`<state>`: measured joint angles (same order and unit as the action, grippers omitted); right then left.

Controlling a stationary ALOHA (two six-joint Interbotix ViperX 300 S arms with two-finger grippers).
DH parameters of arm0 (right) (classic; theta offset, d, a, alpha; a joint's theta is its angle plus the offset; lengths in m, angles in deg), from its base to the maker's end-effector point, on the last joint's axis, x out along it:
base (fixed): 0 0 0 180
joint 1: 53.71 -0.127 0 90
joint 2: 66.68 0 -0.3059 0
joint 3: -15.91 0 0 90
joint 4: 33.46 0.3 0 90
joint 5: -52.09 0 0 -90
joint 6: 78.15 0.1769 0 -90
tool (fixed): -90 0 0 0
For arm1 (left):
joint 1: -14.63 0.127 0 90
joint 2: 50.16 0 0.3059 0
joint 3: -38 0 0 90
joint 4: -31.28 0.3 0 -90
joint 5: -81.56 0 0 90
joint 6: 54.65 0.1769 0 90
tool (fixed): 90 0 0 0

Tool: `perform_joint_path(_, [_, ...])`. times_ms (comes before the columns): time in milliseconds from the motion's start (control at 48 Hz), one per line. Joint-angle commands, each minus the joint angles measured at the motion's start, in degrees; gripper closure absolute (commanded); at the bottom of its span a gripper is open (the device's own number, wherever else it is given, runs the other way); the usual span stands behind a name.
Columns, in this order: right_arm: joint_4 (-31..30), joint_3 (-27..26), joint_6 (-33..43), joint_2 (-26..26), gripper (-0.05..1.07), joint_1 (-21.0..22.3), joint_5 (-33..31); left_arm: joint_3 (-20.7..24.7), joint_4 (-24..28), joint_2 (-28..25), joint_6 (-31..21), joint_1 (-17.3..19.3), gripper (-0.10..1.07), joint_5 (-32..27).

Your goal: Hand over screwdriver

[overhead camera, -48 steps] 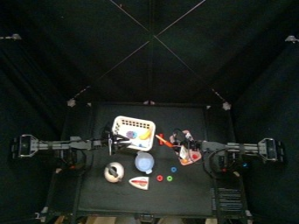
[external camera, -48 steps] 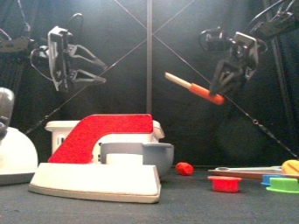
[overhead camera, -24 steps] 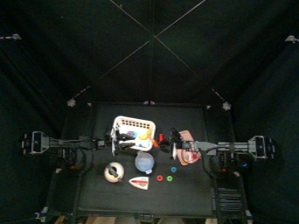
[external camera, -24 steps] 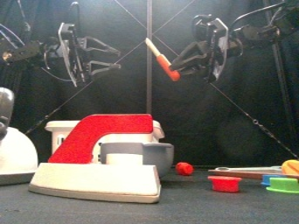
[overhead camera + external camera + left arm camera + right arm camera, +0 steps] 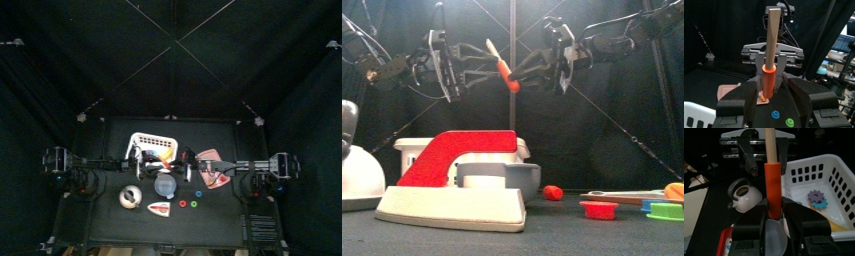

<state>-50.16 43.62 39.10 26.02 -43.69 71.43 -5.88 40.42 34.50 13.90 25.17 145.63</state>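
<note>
The black surface (image 5: 107,225) carries the loose things, with both arms meeting above its middle. The white basket (image 5: 151,146) sits toward the back of it, and the right wrist view shows a purple and a blue gear-shaped piece lying inside (image 5: 815,198). In the front view a large red-and-white toy iron (image 5: 456,180) stands nearest the camera, with a white rounded object (image 5: 358,170) at the left edge and small red, blue and green caps (image 5: 599,209) low on the right.

The left end effector (image 5: 460,68) hangs high on the left in the front view, its jaws spread wide on either side of the screwdriver; the left wrist view shows the orange handle between those jaws with gaps on both sides. The right end effector (image 5: 551,55) reaches in from the right and is clamped narrow on the screwdriver (image 5: 500,64), gripping the orange handle as seen in the right wrist view (image 5: 774,180).

The screwdriver is in the air above the middle of the surface, tilted, between the two end effectors, its pale shaft pointing up-left and its orange handle lower right in the front view.
</note>
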Motion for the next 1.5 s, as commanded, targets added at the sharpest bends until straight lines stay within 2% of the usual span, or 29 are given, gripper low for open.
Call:
perform_joint_path(0, [0.0, -2.3, 0.1, 0.1, 0.46, -0.1, 0.6, 1.5, -0.4, -0.1, 0.1, -0.2, 0.18, 0.9])
perform_joint_path(271, [0.0, -3.7, 0.1, 1.7, 0.46, -0.1, 1.2, 1.2, -3.1, -0.4, 0.2, -0.3, 0.22, 1.1])
perform_joint_path(625, [0.0, -4.1, 0.2, 1.8, 0.46, -0.2, 1.8, 1.1, -4.4, -0.3, -0.2, -0.3, 0.5, 1.1])
perform_joint_path(896, [0.6, -4.3, 0.3, 1.7, 0.42, -0.3, 1.8, 1.0, -5.9, -0.1, -0.2, -0.8, 0.5, 1.1])
perform_joint_path(1229, [1.8, -4.2, 0.2, 1.7, 0.18, -0.4, 1.8, 0.8, -6.2, 0.0, -0.2, -0.8, 0.5, 1.1])
perform_joint_path(1312, [1.8, -4.1, 0.2, 1.5, 0.15, -0.5, 1.8, 0.6, -6.6, 0.0, -0.2, -0.8, 0.5, 1.1])
perform_joint_path(1479, [1.8, -4.0, 0.0, 1.1, 0.14, -0.7, 1.8, 0.4, -7.2, 0.2, -0.1, -0.8, 0.5, 1.1])
